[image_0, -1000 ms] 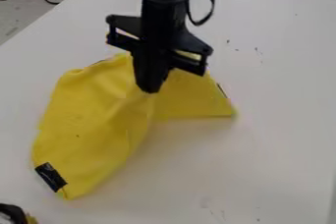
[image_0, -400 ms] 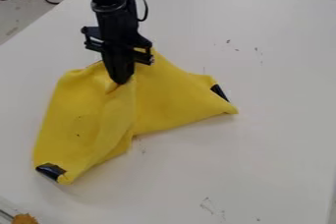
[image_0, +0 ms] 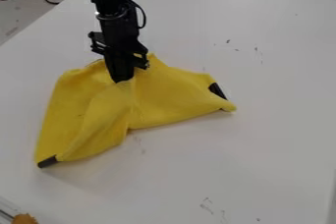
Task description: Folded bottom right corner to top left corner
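Gripper (image_0: pixel 123 79): pointing downward, left of the frame's centre, a little above the middle; closed, with a pinch of cloth between the tips.
Yellow cloth (image_0: pixel 160 101): spread around and below these tips, folded and creased, across the left and middle of the frame.
Black patches: one at the cloth's lower left corner (image_0: pixel 48 161), another near its right end (image_0: pixel 218 91).
White table (image_0: pixel 263 139): under the cloth.
Orange piece (image_0: pixel 25 219): at the bottom left.
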`<control>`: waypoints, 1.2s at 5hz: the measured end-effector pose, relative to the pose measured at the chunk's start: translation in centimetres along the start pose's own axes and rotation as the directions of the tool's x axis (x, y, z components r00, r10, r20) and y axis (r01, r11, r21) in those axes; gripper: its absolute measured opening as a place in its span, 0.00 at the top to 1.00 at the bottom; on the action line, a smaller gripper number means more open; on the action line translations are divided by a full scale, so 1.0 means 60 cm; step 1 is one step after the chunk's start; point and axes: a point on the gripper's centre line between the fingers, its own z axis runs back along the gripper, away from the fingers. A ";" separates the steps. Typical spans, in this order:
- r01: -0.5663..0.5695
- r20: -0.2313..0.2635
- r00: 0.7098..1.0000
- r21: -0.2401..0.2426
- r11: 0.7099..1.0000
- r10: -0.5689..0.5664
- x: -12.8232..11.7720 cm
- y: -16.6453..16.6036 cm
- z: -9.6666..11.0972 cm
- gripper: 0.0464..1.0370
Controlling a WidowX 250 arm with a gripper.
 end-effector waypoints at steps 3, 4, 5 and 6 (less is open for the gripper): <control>0.018 0.111 0.993 0.130 0.991 -0.032 0.009 -0.002 0.053 0.16; 0.025 0.135 0.990 0.165 0.986 -0.048 0.013 -0.015 0.085 0.03; 0.037 0.153 0.986 0.185 0.982 -0.066 0.018 -0.034 0.105 0.03; 0.037 0.142 0.988 0.178 0.983 -0.063 0.016 -0.047 0.107 0.04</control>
